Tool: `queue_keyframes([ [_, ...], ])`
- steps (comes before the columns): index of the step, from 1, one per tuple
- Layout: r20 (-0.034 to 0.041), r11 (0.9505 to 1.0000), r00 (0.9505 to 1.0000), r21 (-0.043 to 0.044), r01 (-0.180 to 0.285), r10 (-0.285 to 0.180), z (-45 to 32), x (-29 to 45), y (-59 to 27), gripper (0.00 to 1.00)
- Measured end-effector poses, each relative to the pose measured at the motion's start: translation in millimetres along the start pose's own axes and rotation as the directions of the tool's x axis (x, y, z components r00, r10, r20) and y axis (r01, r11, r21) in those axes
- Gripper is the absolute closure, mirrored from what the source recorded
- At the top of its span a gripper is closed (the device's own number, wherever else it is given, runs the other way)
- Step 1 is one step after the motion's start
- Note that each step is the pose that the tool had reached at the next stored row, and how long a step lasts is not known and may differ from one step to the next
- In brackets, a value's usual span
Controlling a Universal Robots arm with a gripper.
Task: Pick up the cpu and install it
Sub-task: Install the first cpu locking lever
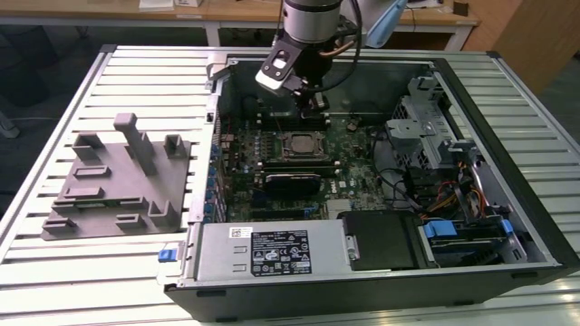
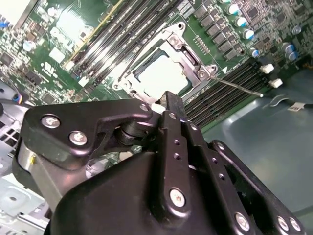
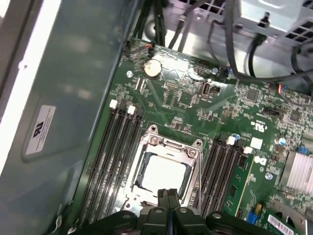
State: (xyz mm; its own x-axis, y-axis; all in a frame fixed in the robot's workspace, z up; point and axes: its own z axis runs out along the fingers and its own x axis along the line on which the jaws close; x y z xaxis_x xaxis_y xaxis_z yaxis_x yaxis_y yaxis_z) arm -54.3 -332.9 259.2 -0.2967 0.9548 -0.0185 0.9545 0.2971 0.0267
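cpu [image 3: 164, 175]: near edge hidden behind gripper [image 3: 168, 196] | gripper body: cut off by frame edge

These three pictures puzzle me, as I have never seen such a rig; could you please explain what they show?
The exterior view looks down on an open computer case lying on a slatted table. A robot arm reaches in from above; its gripper hangs over the motherboard. Both wrist views come from cameras riding on the arm, looking past the gripper, whose fingers are closed with nothing between them. Beneath it, the cpu lies in its socket, pale and square. The grey fixture sits on the table at the exterior view's left.
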Motion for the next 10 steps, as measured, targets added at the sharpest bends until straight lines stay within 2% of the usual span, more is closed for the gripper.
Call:
queue_keyframes([
  [5, -0.0013, 0.9988, 0.9988, -0.001, 0.05, -0.05, 0.0, 0.0, 0.0, 0.89],
  [10, -0.0024, 0.9955, 0.9955, -0.0019, 0.095, -0.095, 0.0, 0.0, 0.0, 0.89],
])
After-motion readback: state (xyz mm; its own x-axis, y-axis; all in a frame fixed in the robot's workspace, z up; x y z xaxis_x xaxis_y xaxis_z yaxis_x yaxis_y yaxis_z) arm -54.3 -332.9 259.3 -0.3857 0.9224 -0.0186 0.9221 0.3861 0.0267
